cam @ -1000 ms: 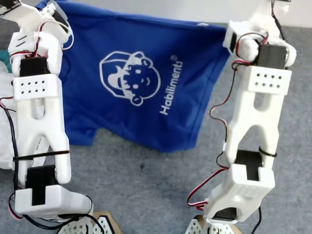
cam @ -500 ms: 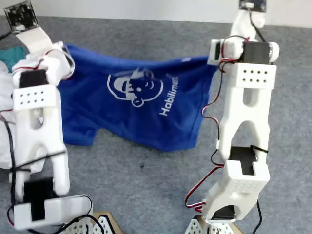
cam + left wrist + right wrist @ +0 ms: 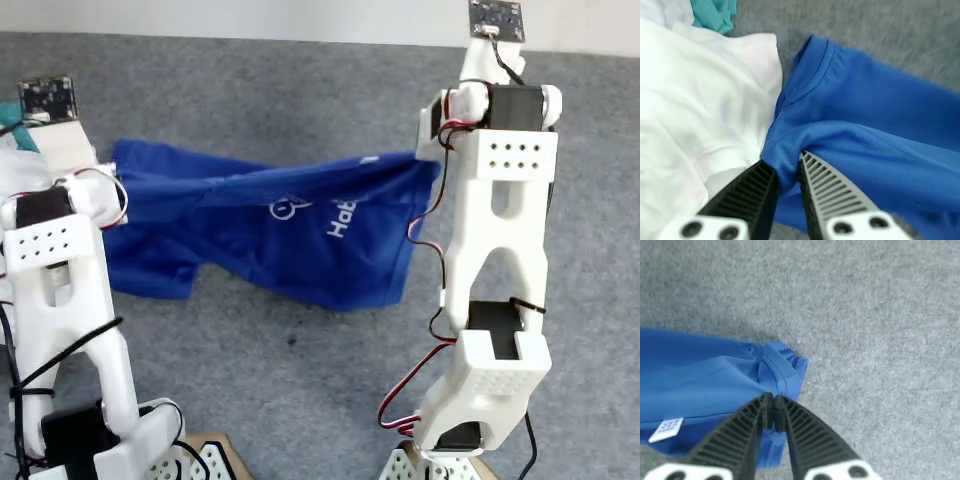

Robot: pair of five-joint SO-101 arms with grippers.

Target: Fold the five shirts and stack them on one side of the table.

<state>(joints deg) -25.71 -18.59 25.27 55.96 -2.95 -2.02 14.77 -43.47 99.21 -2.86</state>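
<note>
High view, fold: the blue mesh shirt with white print (image 3: 300,235) spans between both arms over the grey felt desk (image 3: 300,80). Judged best: keep both held corners level and taut, and lay the edge down evenly.
Left wrist, left gripper (image 3: 787,170): clamped on a bunched blue edge, with a white shirt (image 3: 695,100) just beside it.
Right wrist, right gripper (image 3: 769,402): pinched tight on the shirt's other corner, grey desk beyond.

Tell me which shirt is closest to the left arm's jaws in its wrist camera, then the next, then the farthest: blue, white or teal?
1. blue shirt: pinched between the jaws.
2. white shirt: right beside the jaws, touching the blue shirt.
3. teal shirt: farthest, beyond the white shirt.
</note>
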